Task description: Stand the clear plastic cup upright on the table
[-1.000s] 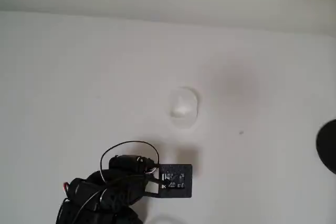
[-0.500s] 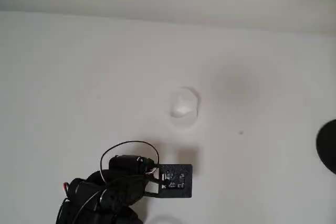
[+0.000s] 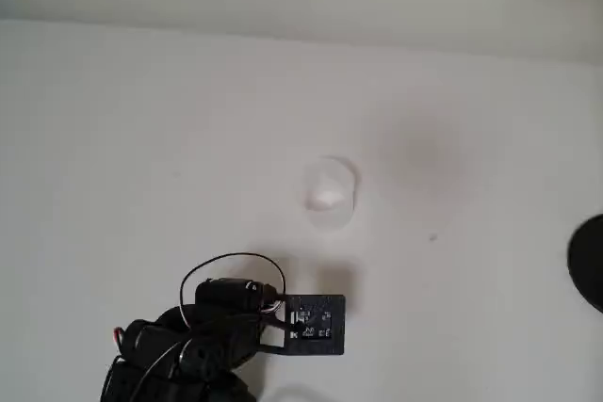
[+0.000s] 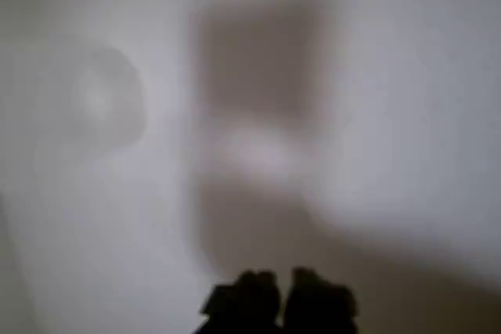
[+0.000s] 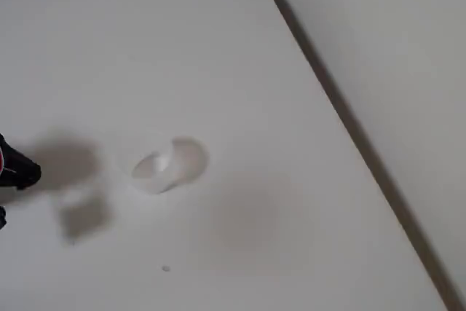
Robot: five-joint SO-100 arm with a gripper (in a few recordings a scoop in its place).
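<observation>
The clear plastic cup (image 3: 330,191) is a faint pale shape near the middle of the white table (image 3: 141,138), also visible as the cup (image 5: 169,164) in the fixed view and as a blurred ring (image 4: 98,99) in the wrist view. Whether it stands or lies on its side is too faint to tell. My gripper (image 4: 278,303) shows two dark fingertips (image 4: 252,296) pressed together with nothing between them, apart from the cup. From above, the arm's black plate (image 3: 316,325) sits below the cup, a clear gap between them.
A dark round object (image 3: 588,263) pokes in at the right edge of the overhead view. A small dark speck (image 3: 432,237) lies right of the cup. The table's far edge (image 5: 342,111) meets a pale wall. The arm's shadow (image 5: 65,159) falls left of the cup.
</observation>
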